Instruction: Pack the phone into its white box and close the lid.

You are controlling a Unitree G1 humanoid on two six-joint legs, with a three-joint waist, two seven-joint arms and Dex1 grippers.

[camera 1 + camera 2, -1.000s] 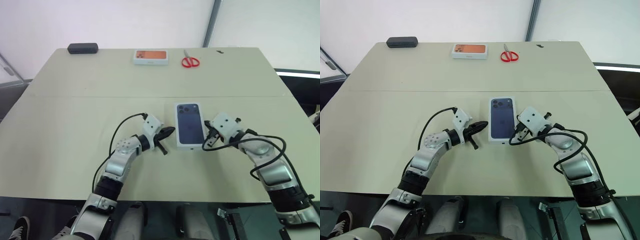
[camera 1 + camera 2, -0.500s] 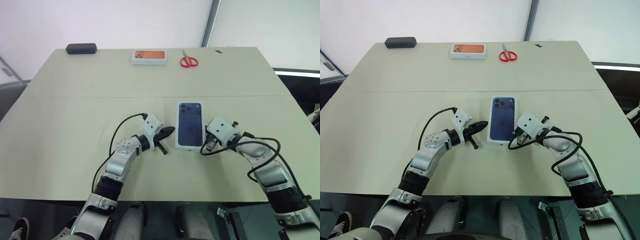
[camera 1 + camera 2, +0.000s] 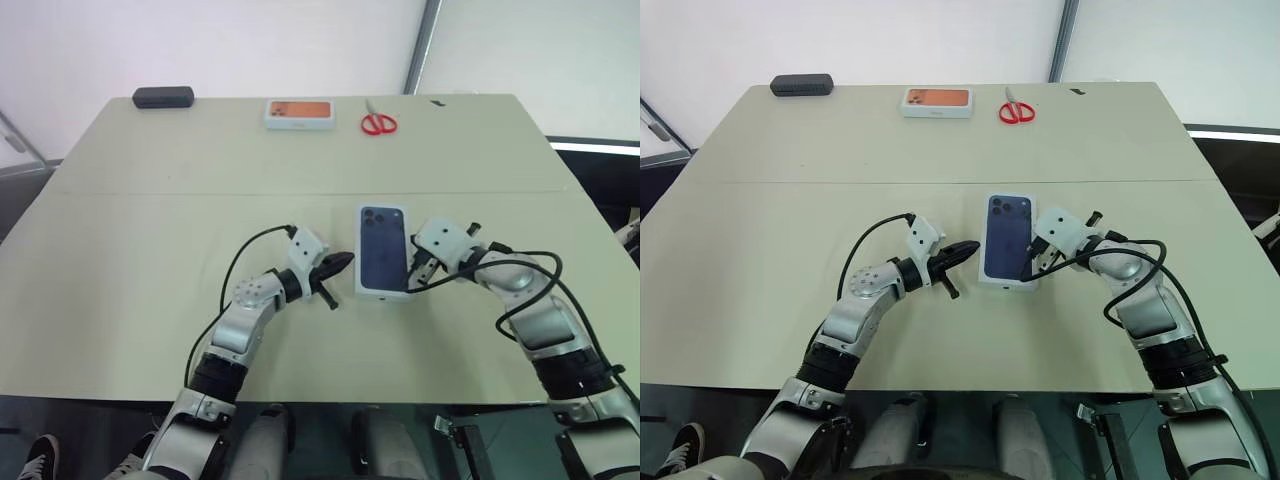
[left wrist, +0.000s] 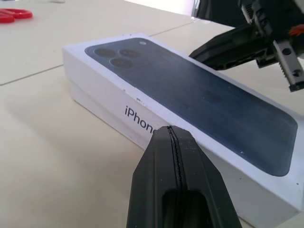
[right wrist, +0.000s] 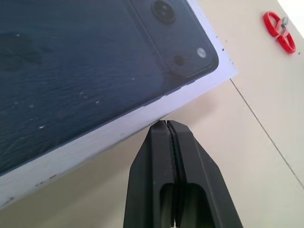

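Nudged slightly rightward, lid [image 3: 383, 250] sits between closed left gripper [image 3: 345, 262] and right gripper [image 3: 1032, 262].

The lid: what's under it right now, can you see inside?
The lid sits closed on the white box, whose wall shows as a strip below the lid's rim. The inside is covered, so no phone can be confirmed.

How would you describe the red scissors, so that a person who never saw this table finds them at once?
Start at the far edge of the wide beige table. There, a small white box with an orange phone picture lies near the middle, and the red-handled scissors lie beside it, toward the robot's right. They are the only red thing and the only tool there.
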